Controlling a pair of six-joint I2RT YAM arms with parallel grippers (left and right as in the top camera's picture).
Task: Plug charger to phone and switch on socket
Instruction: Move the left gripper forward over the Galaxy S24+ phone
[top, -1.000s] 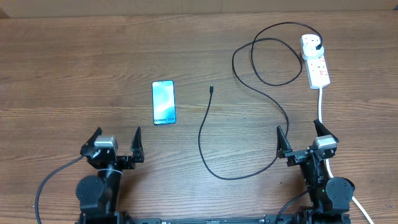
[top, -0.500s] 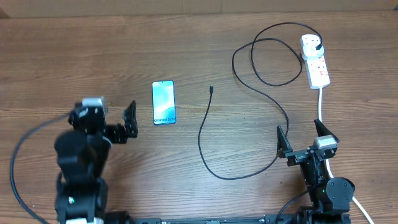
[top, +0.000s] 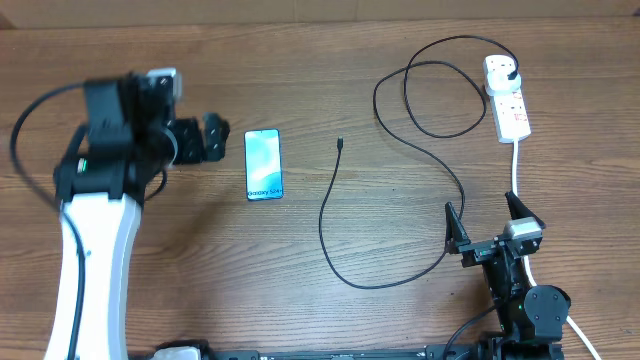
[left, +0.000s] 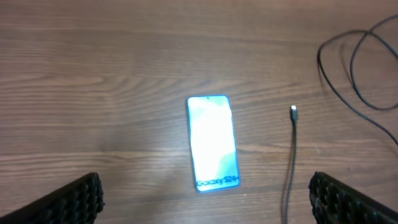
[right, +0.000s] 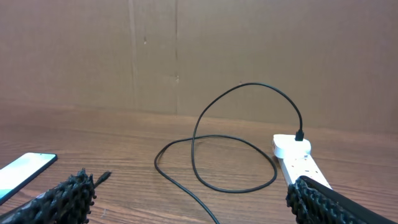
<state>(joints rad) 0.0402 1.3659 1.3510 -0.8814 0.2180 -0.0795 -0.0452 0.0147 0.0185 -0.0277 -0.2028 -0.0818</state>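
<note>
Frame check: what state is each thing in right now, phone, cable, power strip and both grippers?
phone: lying flat, screen up and lit, nothing plugged in.
charger: one end seated in the socket, connector tip lying free, apart from the phone.
socket: charger plugged in; switch position cannot be told.
left gripper: open, empty, high above the table.
right gripper: open, empty.

The phone (top: 263, 165) lies on the table (top: 300, 60) left of the charger (top: 340, 145) tip (not touching), with the socket (top: 507, 95) well apart at far right.
</note>
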